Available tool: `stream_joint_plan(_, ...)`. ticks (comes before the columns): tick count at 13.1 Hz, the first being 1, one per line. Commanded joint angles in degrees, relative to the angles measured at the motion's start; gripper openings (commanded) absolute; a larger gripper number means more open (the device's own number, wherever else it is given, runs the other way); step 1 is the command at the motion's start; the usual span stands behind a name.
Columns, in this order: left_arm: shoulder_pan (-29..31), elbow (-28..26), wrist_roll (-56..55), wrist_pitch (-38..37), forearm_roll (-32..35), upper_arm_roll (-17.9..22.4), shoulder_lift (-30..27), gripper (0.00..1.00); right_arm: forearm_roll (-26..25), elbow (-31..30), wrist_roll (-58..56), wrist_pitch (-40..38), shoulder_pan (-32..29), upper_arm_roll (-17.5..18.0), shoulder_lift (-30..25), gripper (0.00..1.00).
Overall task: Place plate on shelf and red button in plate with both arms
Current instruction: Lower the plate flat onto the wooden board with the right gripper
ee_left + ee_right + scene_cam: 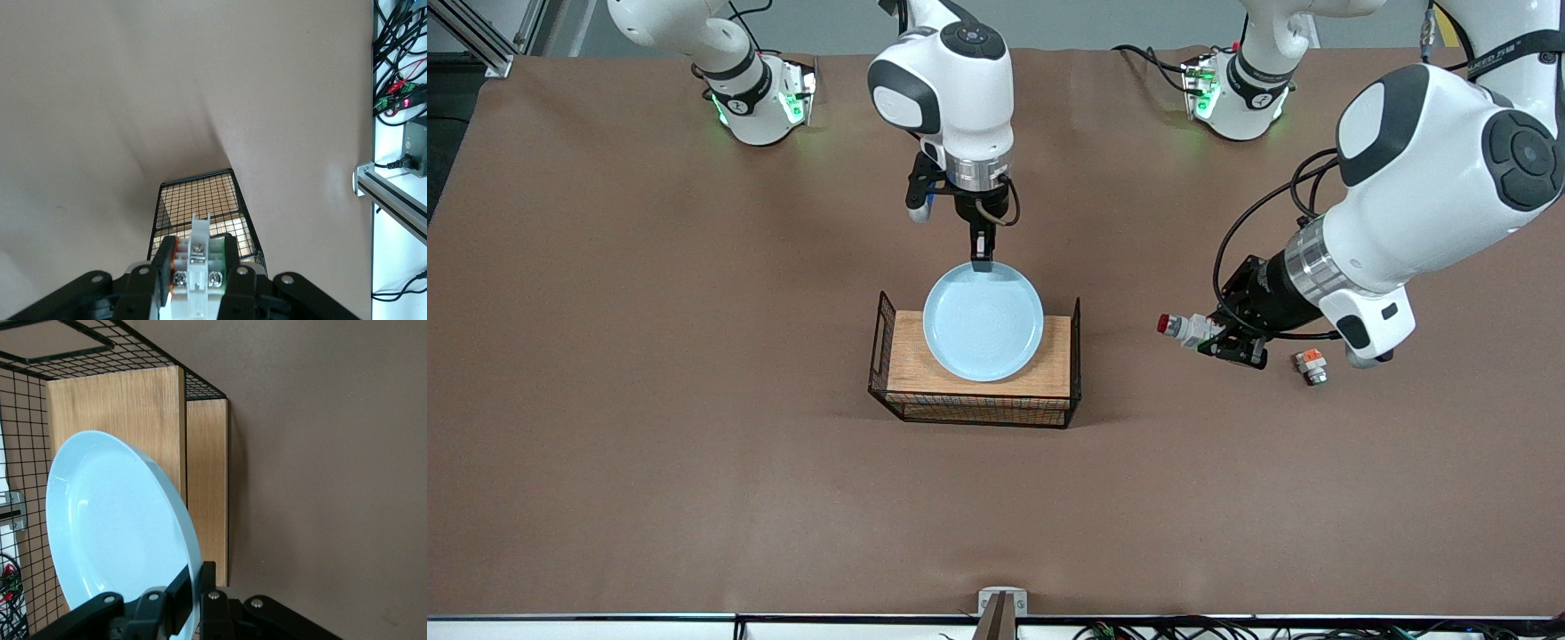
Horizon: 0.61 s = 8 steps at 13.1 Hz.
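The pale blue plate [983, 320] is over the wooden top of the black wire basket [907, 356] in the middle of the table. My right gripper [982, 258] is shut on the plate's rim at the edge toward the robots' bases. In the right wrist view the plate [113, 533] tilts over the wood [120, 407], with its rim between my right gripper's [197, 593] fingers. My left gripper [1214, 336] is shut on the red button [1178, 326] and holds it above the table, between the basket and the left arm's end. In the left wrist view the button's white body [198, 267] sits between the fingers.
A small white piece with an orange-red block [1311, 364] lies on the table under the left arm's wrist. The basket's wire end wall [200, 200] shows ahead of the left gripper. Cables and a metal rail [393, 200] run along the table's edge.
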Motion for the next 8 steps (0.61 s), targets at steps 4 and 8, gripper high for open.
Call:
stream_joint_plan(4, -0.5, 2.0, -1.1, -0.3, -0.7, 0.1, 1.4, 0.21, -3.8, -0.1, 3.9, 2.7, -1.3, -0.7, 1.3, 0.0)
stream_joint_plan(8, -1.0, 2.0, -1.1, 0.3, -0.6, 0.1, 1.7, 0.21, -3.9, -0.1, 3.9, 3.6, -2.3, -0.7, 1.3, 0.0)
